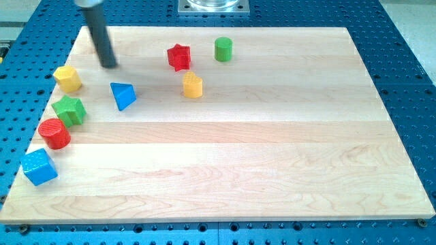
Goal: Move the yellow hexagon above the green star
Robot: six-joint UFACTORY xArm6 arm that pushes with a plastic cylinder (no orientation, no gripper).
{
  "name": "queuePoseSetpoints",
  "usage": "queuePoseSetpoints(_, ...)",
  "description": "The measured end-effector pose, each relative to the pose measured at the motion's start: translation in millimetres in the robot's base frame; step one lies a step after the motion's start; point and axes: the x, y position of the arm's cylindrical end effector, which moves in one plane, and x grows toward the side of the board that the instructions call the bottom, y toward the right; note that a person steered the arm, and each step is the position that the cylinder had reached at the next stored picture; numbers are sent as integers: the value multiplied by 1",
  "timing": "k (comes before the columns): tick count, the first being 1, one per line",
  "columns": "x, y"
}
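The yellow hexagon (68,78) lies near the board's left edge, just above the green star (70,110), with a small gap between them. My tip (109,65) rests on the board to the right of and slightly above the yellow hexagon, apart from it, and above the blue triangle (123,95).
A red cylinder (54,133) sits below the green star and a blue cube (39,167) below that, near the left edge. A red star (178,57), a green cylinder (223,49) and a second yellow block (193,86) lie at top centre. The wooden board (272,150) sits on a blue perforated table.
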Motion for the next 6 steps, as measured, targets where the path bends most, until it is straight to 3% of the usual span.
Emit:
queuePoseSetpoints(1, 7, -53)
queuePoseSetpoints(3, 70, -30)
queuePoseSetpoints(4, 64, -25)
queuePoseSetpoints(5, 28, -1)
queuePoseSetpoints(6, 43, 110)
